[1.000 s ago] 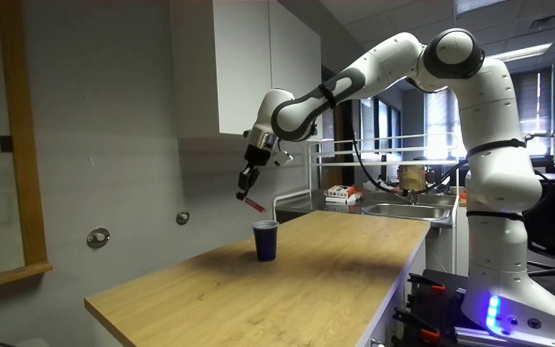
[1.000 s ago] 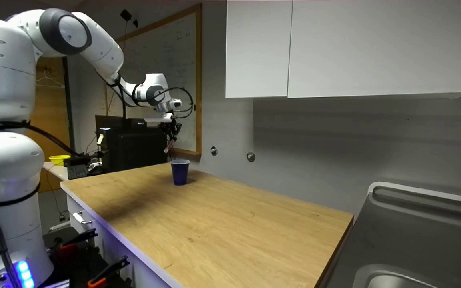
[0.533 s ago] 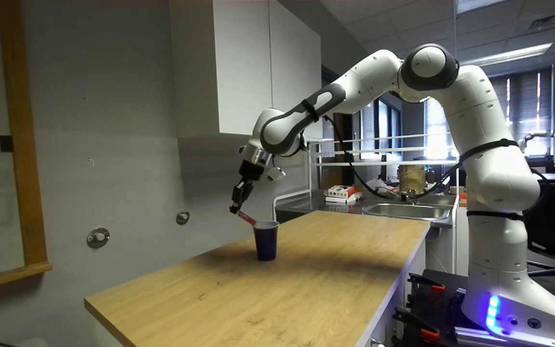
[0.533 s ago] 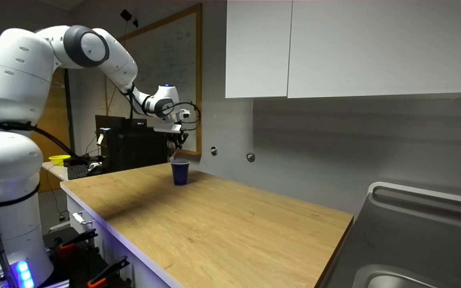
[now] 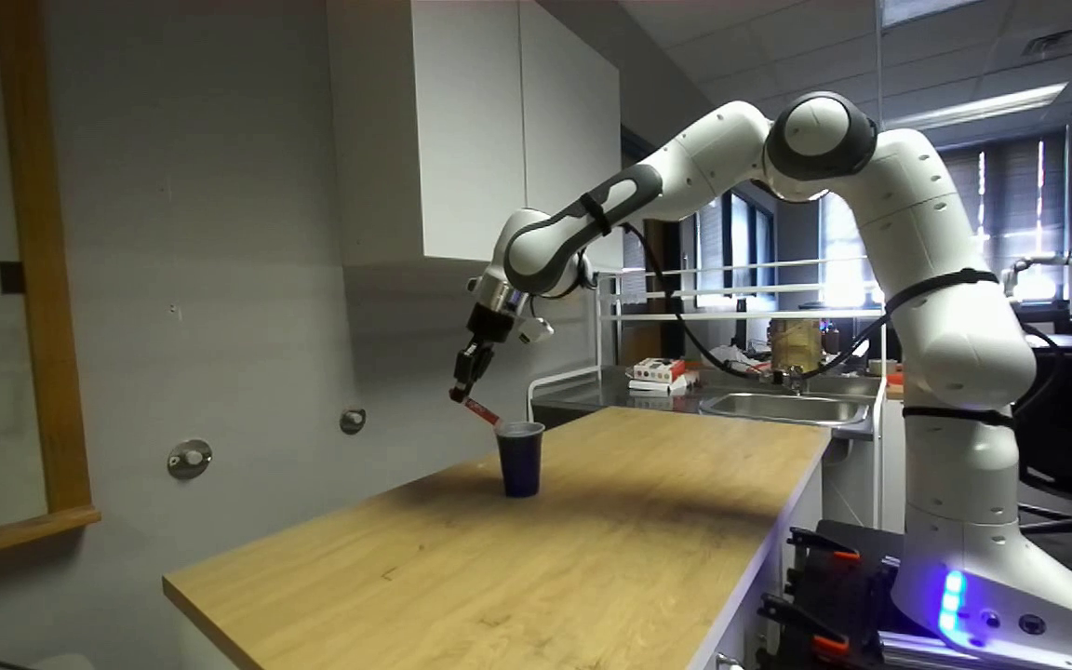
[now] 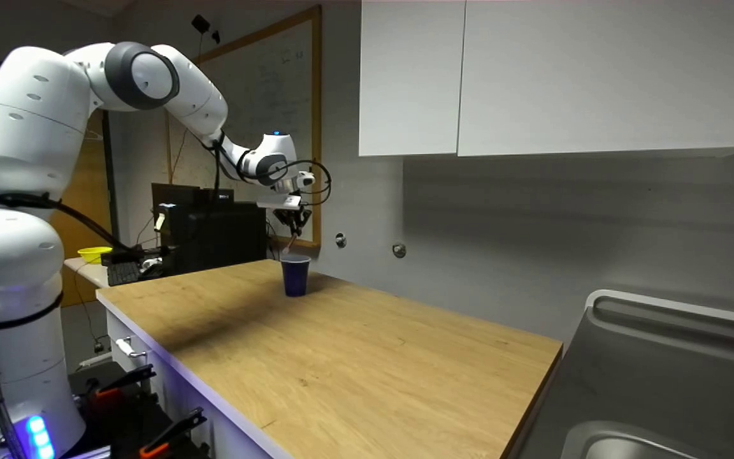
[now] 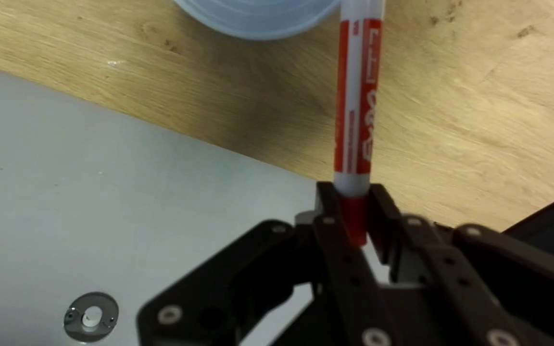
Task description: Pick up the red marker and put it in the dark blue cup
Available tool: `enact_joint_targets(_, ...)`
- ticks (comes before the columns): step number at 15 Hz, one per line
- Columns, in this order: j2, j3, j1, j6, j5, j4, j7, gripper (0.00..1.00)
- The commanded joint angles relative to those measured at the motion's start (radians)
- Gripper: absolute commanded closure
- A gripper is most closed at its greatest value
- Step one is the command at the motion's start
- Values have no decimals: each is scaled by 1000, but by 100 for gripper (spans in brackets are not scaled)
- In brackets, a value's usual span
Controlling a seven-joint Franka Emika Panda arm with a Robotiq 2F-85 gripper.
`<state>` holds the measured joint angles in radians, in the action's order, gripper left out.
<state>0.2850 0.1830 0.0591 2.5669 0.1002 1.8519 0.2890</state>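
The jaws pinch the red marker (image 7: 356,115); it slants down toward the dark blue cup (image 5: 521,463); this stands upright on the worktop (image 5: 536,568).

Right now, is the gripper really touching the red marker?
Touching: the wrist view shows the gripper pinching the red marker at its red end.

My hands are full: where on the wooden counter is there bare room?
Bare: the wooden counter from the dark blue cup towards the sink, plus its opposite end. Crowded: by the cup's rim, where the gripper holds the red marker.
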Motion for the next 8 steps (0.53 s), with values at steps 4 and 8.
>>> enact_joint_targets(4, 11, 1, -8, -51, 14, -74, 32, 91)
enact_joint_targets(8, 21, -7, -36, -49, 29, -85, 49, 91)
